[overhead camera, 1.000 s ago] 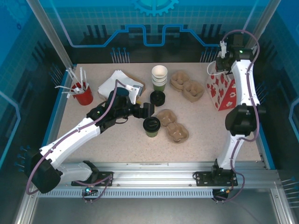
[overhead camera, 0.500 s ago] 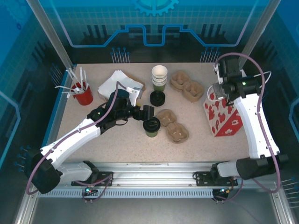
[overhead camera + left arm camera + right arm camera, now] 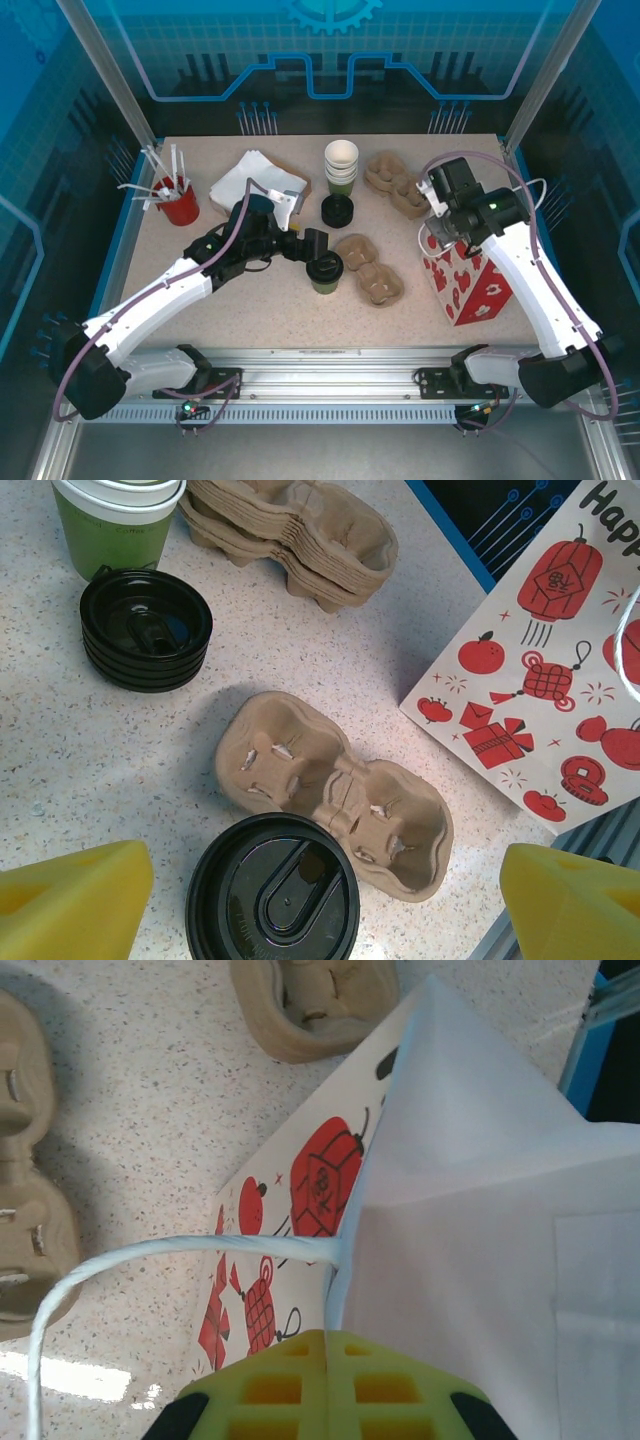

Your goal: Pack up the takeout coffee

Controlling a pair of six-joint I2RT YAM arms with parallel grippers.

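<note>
Left pincer point(image 3: 322, 910), wide and close to the coffee point(image 3: 324, 267), could topple it closing off-centre; right pincer point(image 3: 325, 1360), clamped on the bag point(image 3: 462, 280) rim, may slip.

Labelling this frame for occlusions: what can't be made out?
- Gift bag interior: top view, the right arm covers its mouth.
- Bag lettering: left wrist view, cut off by the top edge.
- Takeout coffee contents: its black lid covers them.

Table point(image 3: 270, 315) bears takeout coffee point(image 3: 325, 267), cup stack point(image 3: 341, 165), lid stack point(image 3: 337, 210), pulp carrier point(image 3: 369, 269), carrier stack point(image 3: 398, 183); napkins point(image 3: 240, 178); red cup point(image 3: 182, 206).
</note>
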